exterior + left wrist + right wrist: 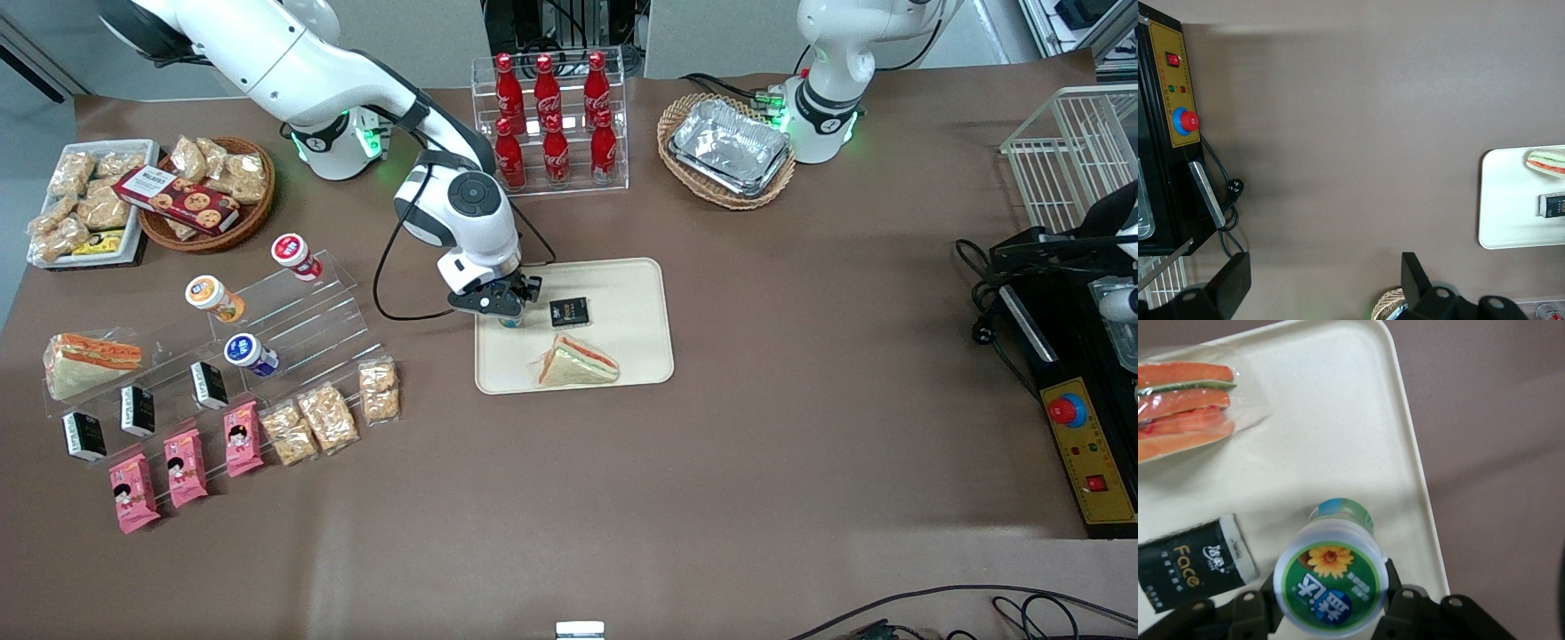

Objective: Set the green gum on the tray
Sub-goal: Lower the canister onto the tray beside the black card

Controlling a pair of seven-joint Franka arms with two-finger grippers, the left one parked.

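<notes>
The green gum (1330,583), a small canister with a green lid and a teal-and-white body, stands upright between the fingers of my gripper (1331,603), which is shut on it. In the front view the gripper (505,311) hangs over the edge of the cream tray (640,284) toward the working arm's end, with the gum (510,322) showing just under it. The gum's base is on or just above the tray (1338,420); I cannot tell which. A wrapped sandwich (1185,407) and a black packet (1195,563) lie on the tray beside it.
A clear stepped stand (302,311) toward the working arm's end holds red-lidded (292,253), orange-lidded (212,296) and blue-lidded (247,351) canisters. A rack of cola bottles (551,124) and a basket of foil trays (729,147) stand farther from the camera than the tray.
</notes>
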